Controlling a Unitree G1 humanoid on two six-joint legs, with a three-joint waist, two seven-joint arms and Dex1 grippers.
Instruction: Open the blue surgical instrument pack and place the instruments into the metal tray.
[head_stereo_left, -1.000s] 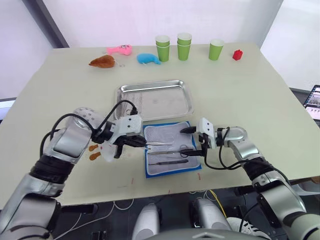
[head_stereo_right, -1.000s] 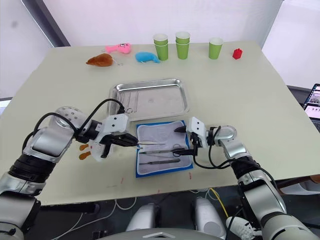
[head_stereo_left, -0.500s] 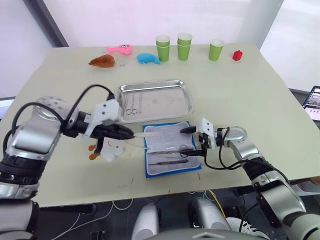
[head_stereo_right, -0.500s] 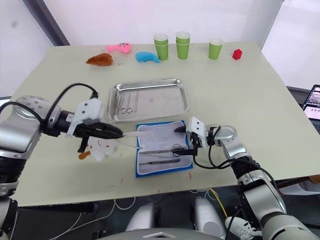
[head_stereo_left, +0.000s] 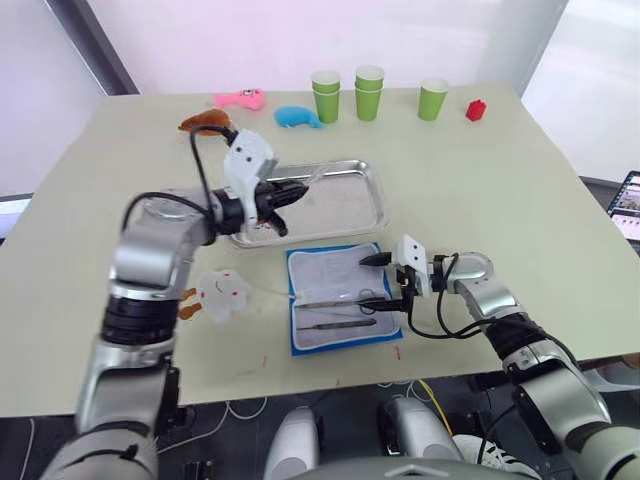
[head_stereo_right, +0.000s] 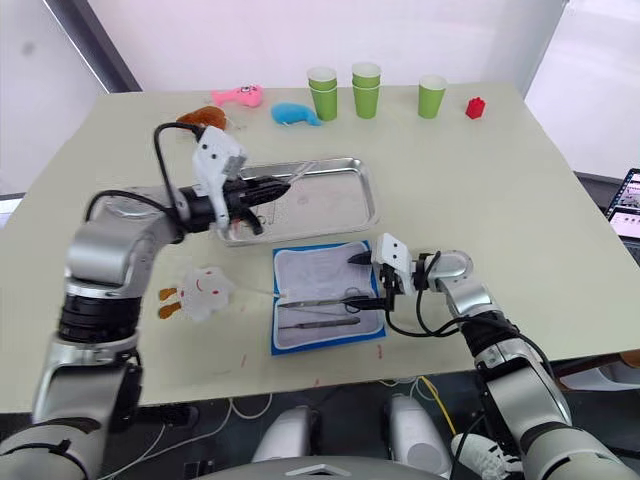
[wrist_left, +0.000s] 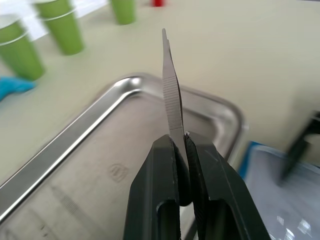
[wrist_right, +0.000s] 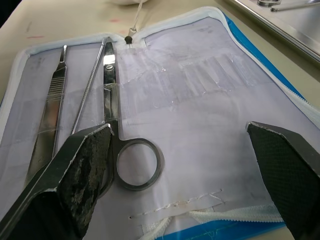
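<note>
- Tweezers (wrist_left: 170, 95) are sitting clamped between the closed fingers of your left gripper (head_stereo_left: 290, 192), which is hanging over the metal tray (head_stereo_left: 368, 212); you are gripping them at one end, the ribbed length standing clear above the fingers.
- You are working with a thin, stiff, ribbed strip here; it is likely light and slippery, so judge the grip as prone to twisting.
- Your right gripper (wrist_right: 185, 145) is standing wide open and empty over the blue surgical instrument pack (head_stereo_left: 340, 302), which is lying unfolded near the table's front edge, just in front of the tray.
- Scissors (wrist_right: 117, 130), a flat handle (wrist_right: 50, 107) and a thin probe (wrist_right: 90, 95) are lying on the pale lining.
- You should be taking the scissors across the shank beside the rings, in my judgement; the lining is soft and may lift with them.
- Some instruments (head_stereo_left: 262, 203) are already resting at the tray's left end.
</note>
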